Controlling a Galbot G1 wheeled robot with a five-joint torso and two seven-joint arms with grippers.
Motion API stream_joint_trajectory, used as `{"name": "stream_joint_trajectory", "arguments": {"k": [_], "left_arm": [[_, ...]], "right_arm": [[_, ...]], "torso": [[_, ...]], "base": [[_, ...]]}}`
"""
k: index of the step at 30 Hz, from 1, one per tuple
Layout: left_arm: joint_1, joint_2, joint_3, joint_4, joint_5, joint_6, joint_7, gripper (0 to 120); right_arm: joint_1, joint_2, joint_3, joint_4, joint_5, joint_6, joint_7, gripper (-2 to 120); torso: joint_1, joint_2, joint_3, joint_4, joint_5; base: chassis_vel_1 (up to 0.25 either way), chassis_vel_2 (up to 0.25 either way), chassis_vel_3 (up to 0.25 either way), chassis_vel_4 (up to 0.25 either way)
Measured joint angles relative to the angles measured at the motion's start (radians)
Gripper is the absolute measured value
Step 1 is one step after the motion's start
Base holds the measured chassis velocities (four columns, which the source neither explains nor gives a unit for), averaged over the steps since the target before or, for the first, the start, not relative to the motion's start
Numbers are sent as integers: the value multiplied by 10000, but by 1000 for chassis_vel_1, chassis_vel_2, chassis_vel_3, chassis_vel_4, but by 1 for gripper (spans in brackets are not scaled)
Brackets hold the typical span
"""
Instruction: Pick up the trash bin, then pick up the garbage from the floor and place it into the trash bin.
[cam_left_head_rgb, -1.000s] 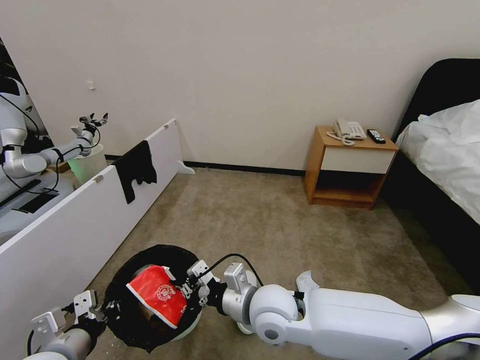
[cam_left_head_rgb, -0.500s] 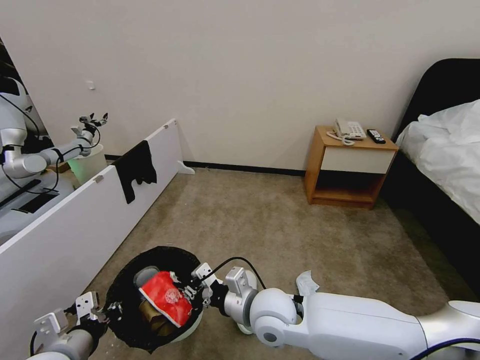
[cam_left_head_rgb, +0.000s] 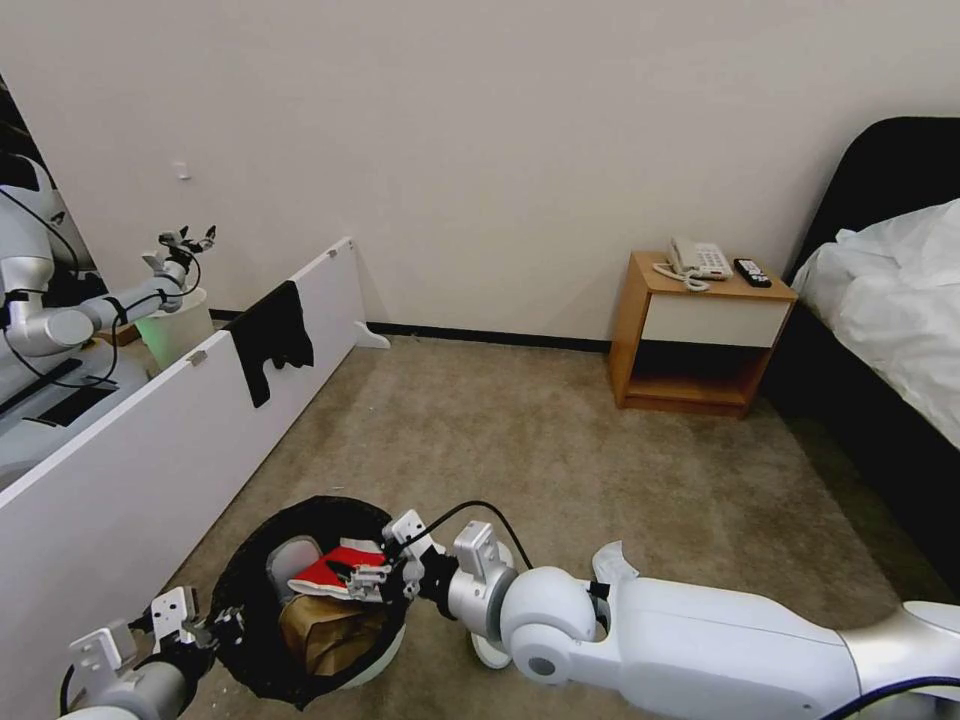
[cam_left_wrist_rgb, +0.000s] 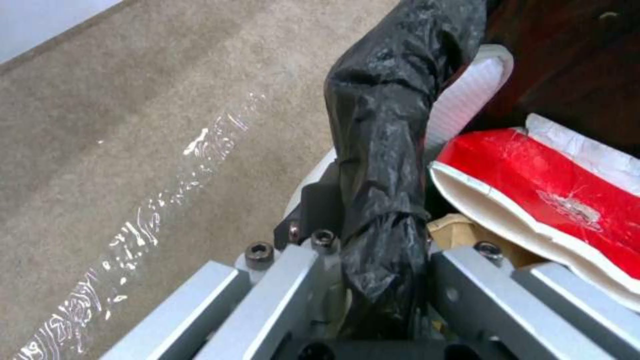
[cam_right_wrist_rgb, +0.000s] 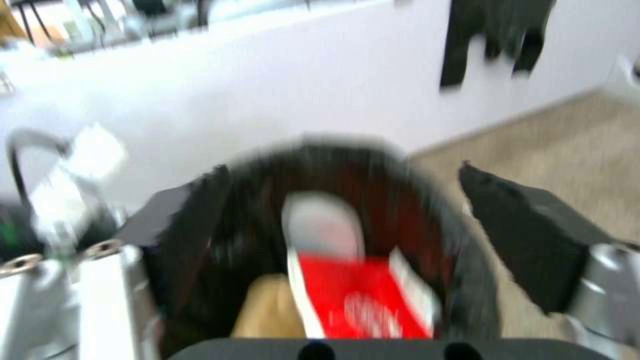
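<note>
Bin (cam_left_head_rgb: 255, 640): low at the robot's left front, off the floor (cam_left_head_rgb: 560, 460), so litter drops straight in
Left gripper (cam_left_wrist_rgb: 373, 280): clamped on the bagged rim, carrying the bin
Right gripper (cam_left_head_rgb: 372, 578): over the bin mouth, jaws spread wide, nothing between them, judged a release
Red packet (cam_left_head_rgb: 340, 568): inside, loose, atop the paper bag (cam_left_head_rgb: 325, 630); white slipper (cam_left_head_rgb: 293, 556) beside it
Visible floor: a white paper scrap by the right arm
</note>
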Motion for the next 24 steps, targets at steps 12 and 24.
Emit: {"name": "stream_joint_trajectory", "arguments": {"k": [12,24], "left_arm": [[78,155,-230,30,-17,0,17,1],[119,366,-691,87,-168,0,45,1]], "right_arm": [[-175,-486,2620,1076,219,200,-184,100],[-1914,-1910,5430,258,633,-372,540,100]], "torso": [[0,0,0,1,0],[0,0,0,-1,3]], "base": [[0,0,0,0],[0,0,0,0]]}}
